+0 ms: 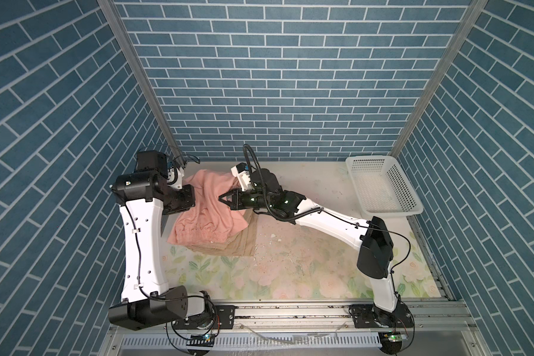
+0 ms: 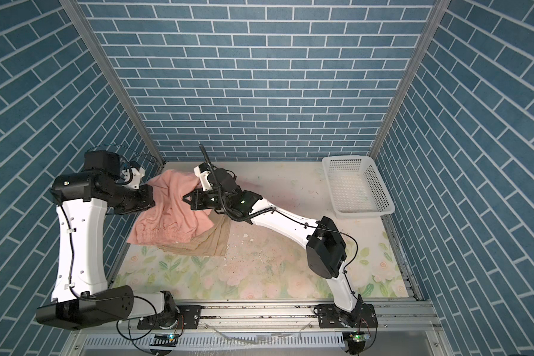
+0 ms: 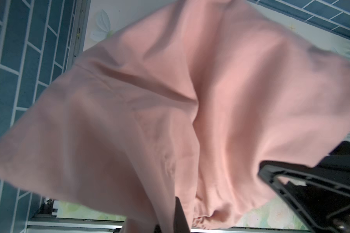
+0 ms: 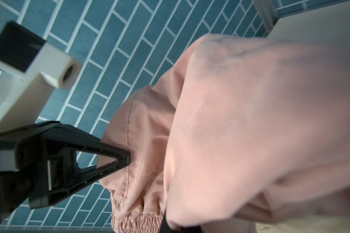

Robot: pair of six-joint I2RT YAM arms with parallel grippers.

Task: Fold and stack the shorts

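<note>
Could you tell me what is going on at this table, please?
Both arms are handling the pink shorts. The right gripper is shut on a stitched hem, and the left gripper is shut on the cloth farther left, so the garment hangs lifted between them. Its gathered waistband end drapes onto the beige shorts, which lie on the table beneath. The white basket stands apart at the far right corner.

We see the pink shorts [image 3: 190, 100] draped across nearly our whole view, gathered waist toward the floral table [image 3: 271, 218], one of the black fingers [image 3: 311, 191] beside them, blue wall [image 3: 18, 60] behind.
</note>
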